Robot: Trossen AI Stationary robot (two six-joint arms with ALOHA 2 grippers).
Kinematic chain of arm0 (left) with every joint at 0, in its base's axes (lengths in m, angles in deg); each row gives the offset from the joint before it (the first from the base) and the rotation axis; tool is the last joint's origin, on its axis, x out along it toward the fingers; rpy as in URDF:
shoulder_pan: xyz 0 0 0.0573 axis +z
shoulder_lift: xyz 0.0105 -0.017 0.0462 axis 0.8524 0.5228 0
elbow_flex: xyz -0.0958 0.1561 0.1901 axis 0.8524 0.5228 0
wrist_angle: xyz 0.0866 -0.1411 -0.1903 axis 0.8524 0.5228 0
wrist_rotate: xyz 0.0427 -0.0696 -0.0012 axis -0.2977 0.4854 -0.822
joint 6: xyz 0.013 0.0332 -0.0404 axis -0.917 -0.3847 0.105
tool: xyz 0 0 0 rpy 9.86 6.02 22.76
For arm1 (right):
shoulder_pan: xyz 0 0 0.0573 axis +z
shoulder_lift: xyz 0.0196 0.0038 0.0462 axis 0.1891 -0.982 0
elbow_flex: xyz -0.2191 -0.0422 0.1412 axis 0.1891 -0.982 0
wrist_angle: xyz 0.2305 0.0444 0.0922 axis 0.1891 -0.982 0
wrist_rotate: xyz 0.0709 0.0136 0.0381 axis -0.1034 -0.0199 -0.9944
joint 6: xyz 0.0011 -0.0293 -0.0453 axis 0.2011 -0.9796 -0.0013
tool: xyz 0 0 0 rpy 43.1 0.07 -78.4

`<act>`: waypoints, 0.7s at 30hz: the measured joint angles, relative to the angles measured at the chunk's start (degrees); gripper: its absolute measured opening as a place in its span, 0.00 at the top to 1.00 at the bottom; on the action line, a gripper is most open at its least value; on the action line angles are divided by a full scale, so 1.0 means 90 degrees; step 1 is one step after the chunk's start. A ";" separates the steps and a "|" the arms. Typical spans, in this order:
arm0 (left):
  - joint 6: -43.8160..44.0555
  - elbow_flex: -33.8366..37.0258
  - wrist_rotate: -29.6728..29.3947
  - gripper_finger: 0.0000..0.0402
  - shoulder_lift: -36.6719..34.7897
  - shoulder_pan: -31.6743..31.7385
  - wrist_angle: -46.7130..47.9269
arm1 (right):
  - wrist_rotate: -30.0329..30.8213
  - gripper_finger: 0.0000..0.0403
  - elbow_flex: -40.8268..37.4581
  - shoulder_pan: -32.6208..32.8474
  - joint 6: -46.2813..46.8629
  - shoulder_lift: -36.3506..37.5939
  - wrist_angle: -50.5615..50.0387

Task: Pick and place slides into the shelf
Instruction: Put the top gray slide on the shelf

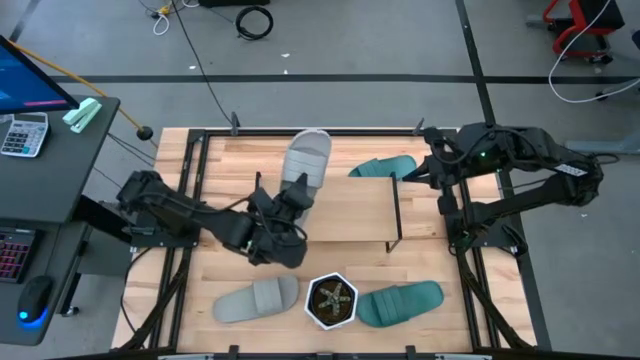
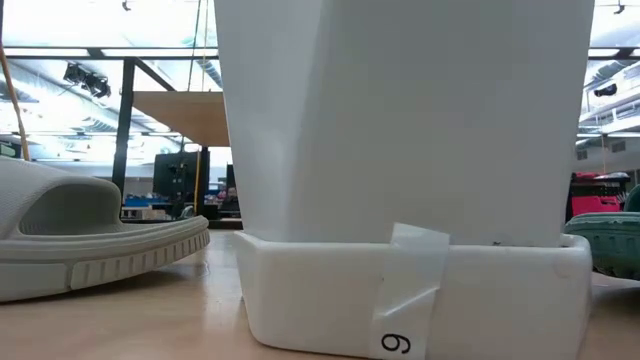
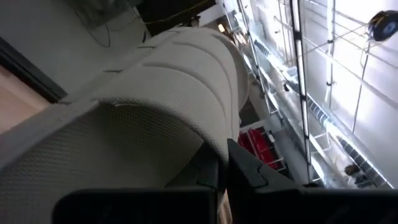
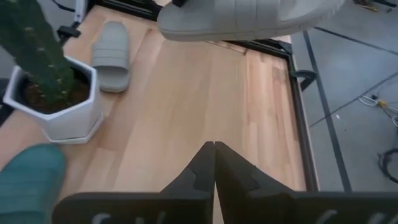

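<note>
planter (image 2: 410, 200) blocks low view | left fingers (image 3: 227, 165) pinch grey slide (image 1: 303, 160) | right fingers (image 4: 213, 163) pressed together

1. Light grey slide (image 3: 155, 106): fills most of the frame, seen very close; ribbed wide strap, finely textured surface.
2. Left gripper (image 3: 225, 171): dark fingers (image 3: 249, 168) closed against the slide's edge (a thin seam between them).
3. Wooden tabletop (image 3: 15, 102): small patch at one edge.
4. Background: metal racking (image 3: 298, 93), red object (image 3: 258, 144), bright lighting.
</note>
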 joint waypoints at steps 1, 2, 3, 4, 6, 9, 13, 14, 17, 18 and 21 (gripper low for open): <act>-0.0152 0.0001 0.0015 0.97 0.0002 0.0007 -0.0015 | 0.0000 0.96 0.0000 0.0048 0.0009 -0.0005 0.0002; -0.0277 0.0004 0.0011 0.97 0.0002 0.0019 -0.0049 | 0.0000 0.96 0.0000 0.0087 0.0027 -0.0014 0.0009; -0.0316 0.0004 0.0002 0.97 0.0002 0.0043 -0.0047 | 0.0002 0.96 0.0000 0.0128 0.0042 -0.0019 0.0014; -0.0326 0.0004 -0.0001 0.97 0.0000 0.0079 -0.0006 | 0.0002 0.96 0.0000 0.0164 0.0048 -0.0024 0.0014; -0.0339 0.0004 -0.0003 0.97 0.0000 0.0169 0.0215 | 0.0002 0.96 0.0000 0.0222 0.0049 -0.0055 0.0030; -0.0095 0.0004 0.0006 0.97 -0.0051 0.0288 0.0702 | 0.0002 0.96 0.0000 0.0275 0.0050 -0.0126 0.0055; 0.1003 0.0004 0.0024 0.97 -0.0055 0.0345 0.1626 | 0.0004 0.96 0.0000 0.0276 0.0171 -0.0271 0.0068; 0.1343 0.0004 0.0026 0.97 -0.0053 0.0345 0.1863 | 0.0004 0.96 0.0000 0.0275 0.0218 -0.0319 0.0071; 0.2119 0.0004 0.0021 0.97 -0.0035 0.0340 0.2410 | 0.0002 0.96 0.0000 0.0275 0.0286 -0.0429 0.0087; 0.2279 0.0006 0.0035 0.97 -0.0030 0.0345 0.2513 | 0.0002 0.96 0.0000 0.0275 0.0288 -0.0443 0.0094; 0.2354 0.0006 0.0039 0.97 -0.0027 0.0422 0.2620 | 0.0003 0.96 0.0000 0.0275 0.0290 -0.0513 0.0124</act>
